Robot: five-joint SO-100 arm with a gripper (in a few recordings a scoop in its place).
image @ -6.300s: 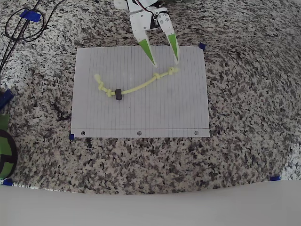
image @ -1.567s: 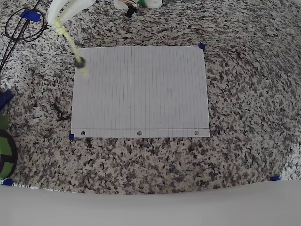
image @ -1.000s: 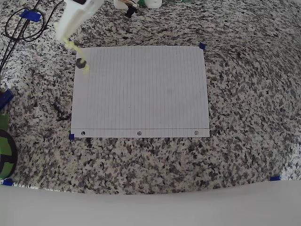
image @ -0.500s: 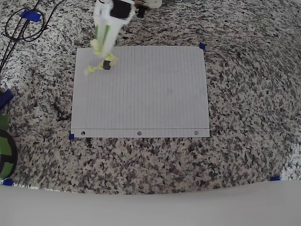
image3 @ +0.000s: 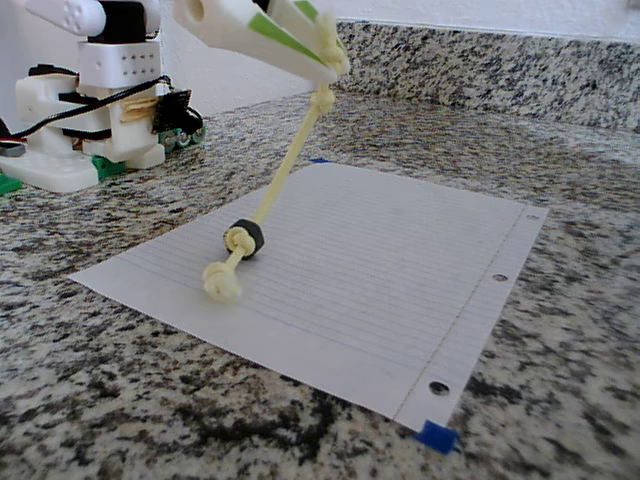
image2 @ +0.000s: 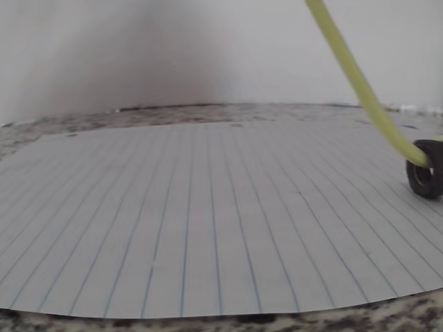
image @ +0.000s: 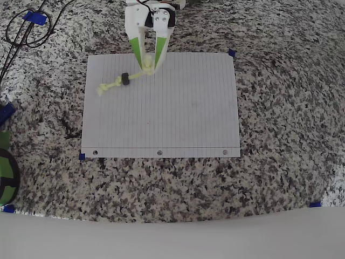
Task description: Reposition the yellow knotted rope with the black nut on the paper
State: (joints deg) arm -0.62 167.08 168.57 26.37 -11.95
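Surface: speckled grey, black and white granite countertop (image: pixel 280 118) is seen | Rear: a matching granite backsplash (image3: pixel 500 60) is topped by a plain white wall (image3: pixel 480 12) | Front edge: a white band (image: pixel 172 237) is shown along the overhead view's bottom | Markers: blue tape pieces (image: pixel 315 204) are stuck on the counter | Light: soft, even illumination is cast

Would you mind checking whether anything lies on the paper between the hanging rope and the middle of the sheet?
Nothing visible does. The end effector holds the yellow knotted rope by one end, its black nut resting on the paper, whose lined surface is otherwise bare.
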